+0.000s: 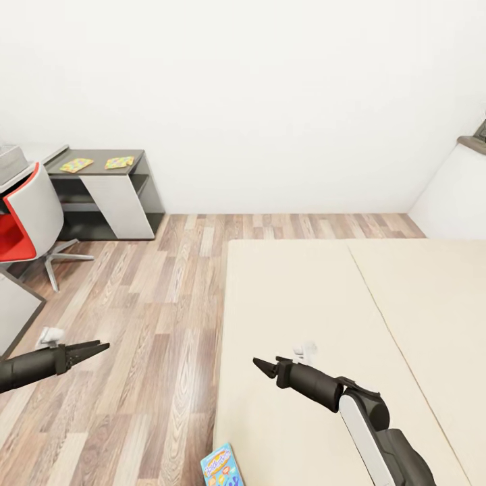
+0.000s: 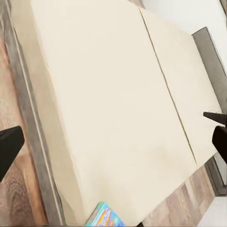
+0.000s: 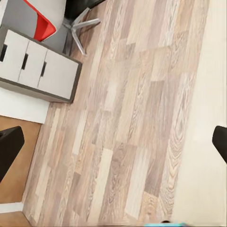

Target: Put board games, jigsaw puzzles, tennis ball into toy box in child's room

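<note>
Holds nothing in the left gripper [image 1: 101, 347], fingers spread wide in the left wrist view; hovers over the floor [image 1: 155, 304] with the forearm nearly level, pointing toward the bed [image 1: 324, 304]. Holds nothing in the right gripper [image 1: 260, 365] either, fingers likewise parted in the right wrist view; reaches from the bent right arm low over the bed, pointing out toward the floor. Looks down past that gripper on planks, white drawers [image 3: 38, 66] and a red chair [image 3: 40, 23]. Shows one blue board game [image 1: 223, 467] flat on the bed's near corner, below and between the two grippers, touched by neither, and seen again at the mattress edge from the left wrist [image 2: 106, 216]. Shows the two jigsaws [image 1: 76, 165] [image 1: 119, 162] farther off, side by side on the low dark section of the counter [image 1: 131, 154], beyond the chair. Judged from this: early in the task, with nothing seen packed away, these three toys at least left to carry, and the blue game the nearest to pick up. Cannot tell how the other games or the ball lie.
</note>
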Robot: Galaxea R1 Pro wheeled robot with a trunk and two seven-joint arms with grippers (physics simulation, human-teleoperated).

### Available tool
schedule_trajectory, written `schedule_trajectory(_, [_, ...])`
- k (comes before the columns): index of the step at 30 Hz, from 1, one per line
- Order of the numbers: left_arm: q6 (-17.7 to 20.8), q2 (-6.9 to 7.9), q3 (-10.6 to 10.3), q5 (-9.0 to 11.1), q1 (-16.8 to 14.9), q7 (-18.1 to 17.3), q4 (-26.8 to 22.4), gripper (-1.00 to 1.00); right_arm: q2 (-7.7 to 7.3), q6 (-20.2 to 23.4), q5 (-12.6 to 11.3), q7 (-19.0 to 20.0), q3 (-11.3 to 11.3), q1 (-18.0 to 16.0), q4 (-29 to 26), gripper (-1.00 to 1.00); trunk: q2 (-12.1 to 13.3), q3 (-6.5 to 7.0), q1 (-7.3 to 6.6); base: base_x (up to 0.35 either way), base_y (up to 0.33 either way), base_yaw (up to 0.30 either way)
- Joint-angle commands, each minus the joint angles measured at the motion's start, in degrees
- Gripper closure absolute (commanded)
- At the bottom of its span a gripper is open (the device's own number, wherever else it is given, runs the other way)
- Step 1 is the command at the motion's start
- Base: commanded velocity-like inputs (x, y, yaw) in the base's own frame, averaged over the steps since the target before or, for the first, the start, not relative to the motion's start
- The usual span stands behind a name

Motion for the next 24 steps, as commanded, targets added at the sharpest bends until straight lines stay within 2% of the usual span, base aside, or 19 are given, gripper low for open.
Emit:
schedule_trajectory(1, [0.6, -0.04, 0.0, -0.2, 0.0, 1.8, 0.0, -1.0, -0.01, 0.2, -0.2, -1.3, 0.0, -0.1, 1.0, -1.0, -0.1, 0.01, 0.03, 0.0, 0.0, 0.0])
schedule_trajectory(8, [0.7, -0.53, -0.2, -0.6, -0.1, 10.9, 0.0, -1.0, 0.02, -2.9, -0.1, -8.0, 0.1, -0.4, 4.6, -1.0, -0.1, 0.67, 0.03, 0.0, 0.0, 0.0])
schedule_trajectory(9, [0.7, -0.78, -0.3, -0.6, -0.1, 13.4, 0.0, -1.0, 0.02, -3.3, -0.2, -9.4, 0.2, -0.4, 5.0, -1.0, -0.1, 0.77, 0.03, 0.0, 0.0, 0.0])
schedule_trajectory(11, [0.7, -1.09, -0.7, -0.6, -0.1, 16.2, 0.0, -1.0, 0.05, -3.6, -0.2, -10.7, 0.3, -0.5, 5.2, -1.0, -0.1, 0.96, 0.03, 0.0, 0.0, 0.0])
schedule_trajectory(12, [0.7, -1.44, -1.3, -0.6, -0.2, 19.1, 0.0, -1.0, 0.07, -3.8, -0.2, -11.8, 0.4, -0.5, 5.3, -1.0, -0.1, 1.05, 0.03, 0.0, 0.0, 0.0])
schedule_trajectory(15, [0.7, -2.06, -2.9, -0.6, -0.3, 23.9, 0.0, -1.0, 0.09, -3.9, -0.2, -13.3, 0.5, -0.5, 5.4, -1.0, -0.1, 1.33, 0.03, 0.0, 0.0, 0.0])
schedule_trajectory(16, [0.7, -2.54, -4.3, -0.6, -0.3, 27.2, 0.0, -1.0, 0.13, -4.0, -0.2, -14.0, 0.6, -0.5, 5.5, -1.0, -0.1, 1.43, 0.03, 0.0, 0.0, 0.0])
schedule_trajectory(17, [0.7, -2.8, -5.1, -0.6, -0.4, 28.9, 0.0, -1.0, 0.14, -4.0, -0.2, -14.4, 0.6, -0.5, 5.5, -1.0, -0.1, 1.52, 0.03, 0.0, 0.0, 0.0])
schedule_trajectory(21, [0.8, -5.03, -9.9, -0.5, -0.6, 41.6, 0.0, -1.0, 0.19, -4.2, -0.1, -16.9, 0.7, -0.6, 6.4, -1.0, -0.1, 1.9, 0.03, 0.0, 0.0, 0.0])
schedule_trajectory(24, [0.9, -6.24, -11.2, -0.5, -0.6, 46.4, 0.0, -1.0, 0.24, -4.5, -0.1, -18.8, 0.7, -0.7, 7.3, -1.0, -0.1, 2.19, 0.03, 0.0, 0.0, 0.0])
